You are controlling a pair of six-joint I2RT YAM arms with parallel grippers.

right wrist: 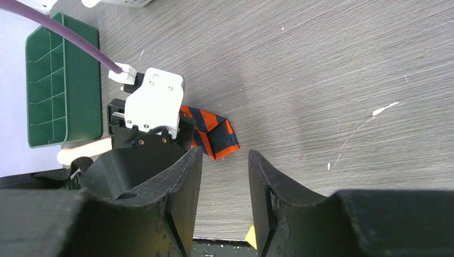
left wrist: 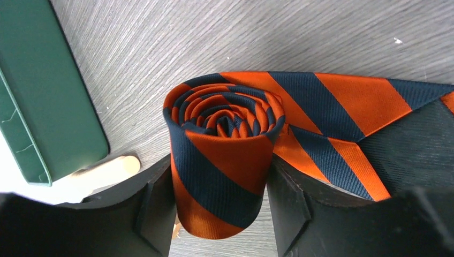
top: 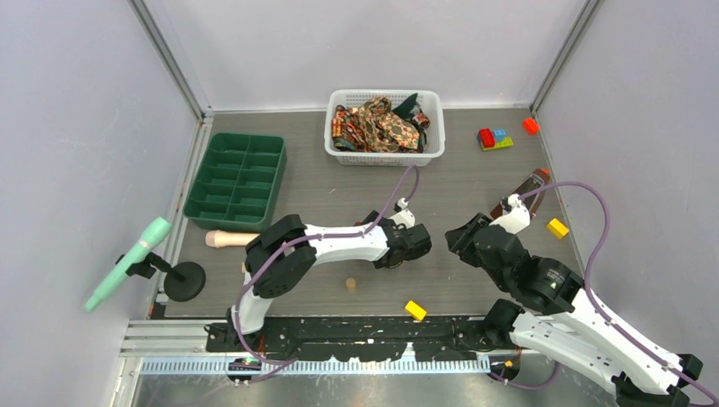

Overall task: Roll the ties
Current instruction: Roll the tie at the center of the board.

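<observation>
The orange-and-dark striped tie is wound into a tight roll, standing on end on the grey table. Its loose wide end lies flat to the right. My left gripper is open around the roll, one finger on each side. In the top view the left gripper hides the tie. The tie's pointed end shows in the right wrist view beside the left wrist. My right gripper is open and empty, just right of the left one. Paisley ties and a dark green tie lie in the white basket.
A green compartment tray stands at the left, with a wooden peg below it. A mint tool on a black stand is at the far left. A brown bottle, toy bricks and yellow bricks lie around.
</observation>
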